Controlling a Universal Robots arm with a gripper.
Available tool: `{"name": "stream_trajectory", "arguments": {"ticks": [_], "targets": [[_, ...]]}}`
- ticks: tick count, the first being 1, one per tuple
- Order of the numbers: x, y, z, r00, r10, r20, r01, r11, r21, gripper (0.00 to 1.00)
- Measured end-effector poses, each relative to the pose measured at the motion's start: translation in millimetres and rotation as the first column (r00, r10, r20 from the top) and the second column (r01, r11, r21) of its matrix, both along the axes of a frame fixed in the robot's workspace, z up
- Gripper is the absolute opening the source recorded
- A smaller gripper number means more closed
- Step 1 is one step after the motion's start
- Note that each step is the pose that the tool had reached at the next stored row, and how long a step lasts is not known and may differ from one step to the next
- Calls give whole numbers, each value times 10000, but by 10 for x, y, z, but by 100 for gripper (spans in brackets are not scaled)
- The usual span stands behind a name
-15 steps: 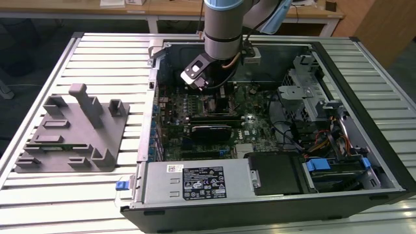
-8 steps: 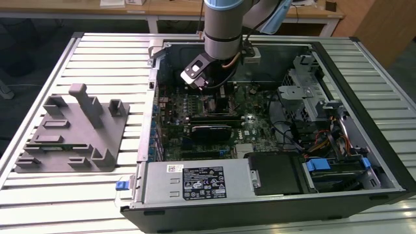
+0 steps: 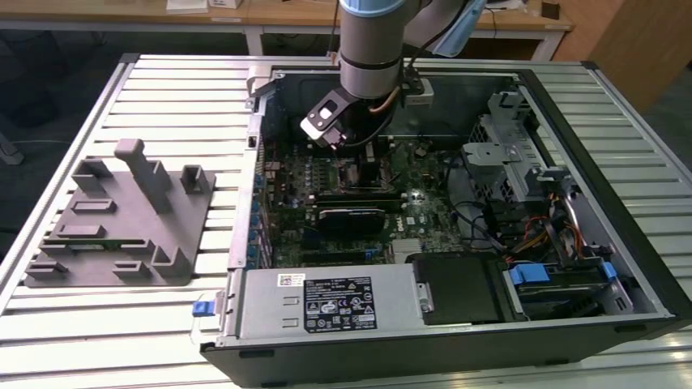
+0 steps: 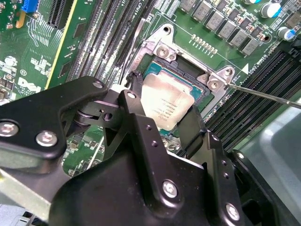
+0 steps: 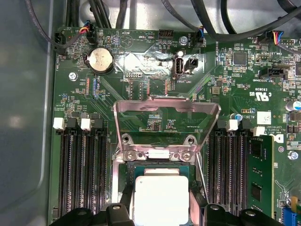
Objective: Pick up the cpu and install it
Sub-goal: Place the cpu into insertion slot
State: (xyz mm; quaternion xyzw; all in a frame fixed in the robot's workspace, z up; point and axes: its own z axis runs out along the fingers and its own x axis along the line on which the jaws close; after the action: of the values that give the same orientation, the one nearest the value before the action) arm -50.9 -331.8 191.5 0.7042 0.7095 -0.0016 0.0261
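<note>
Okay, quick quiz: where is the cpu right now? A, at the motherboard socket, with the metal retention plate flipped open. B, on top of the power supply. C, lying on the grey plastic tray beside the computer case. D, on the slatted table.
A: in the first wrist view the cpu is at the socket on the motherboard, and the metal retention plate stands flipped up beyond it.
</note>
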Motion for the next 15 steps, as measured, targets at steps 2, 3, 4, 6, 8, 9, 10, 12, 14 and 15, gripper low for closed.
{"name": "stream_trajectory", "arguments": {"ticks": [2, 3, 4, 6, 8, 9, 10, 12, 14, 15], "targets": [[0, 0, 0, 10000, 1, 0, -1, 10000, 0, 54], [0, 0, 0, 10000, 0, 0, 0, 10000, 0, 54], [1, 1, -2, 10000, 0, 4, 0, 10000, 6, 54], [1, 2, -4, 10000, 0, 6, 0, 10000, 9, 55], [0, 1, -2, 10000, 0, 3, 0, 10000, 4, 61], [0, 0, -1, 10000, 0, 1, 0, 10000, 1, 61], [0, 0, -1, 10000, 0, 0, 0, 10000, 1, 61], [0, 0, 0, 10000, 0, 0, 0, 10000, 4, 61], [0, 0, 14, 10000, -1, 0, 1, 10000, 12, 61], [0, 0, 23, 10000, 0, 0, 0, 10000, 15, 61]]}}
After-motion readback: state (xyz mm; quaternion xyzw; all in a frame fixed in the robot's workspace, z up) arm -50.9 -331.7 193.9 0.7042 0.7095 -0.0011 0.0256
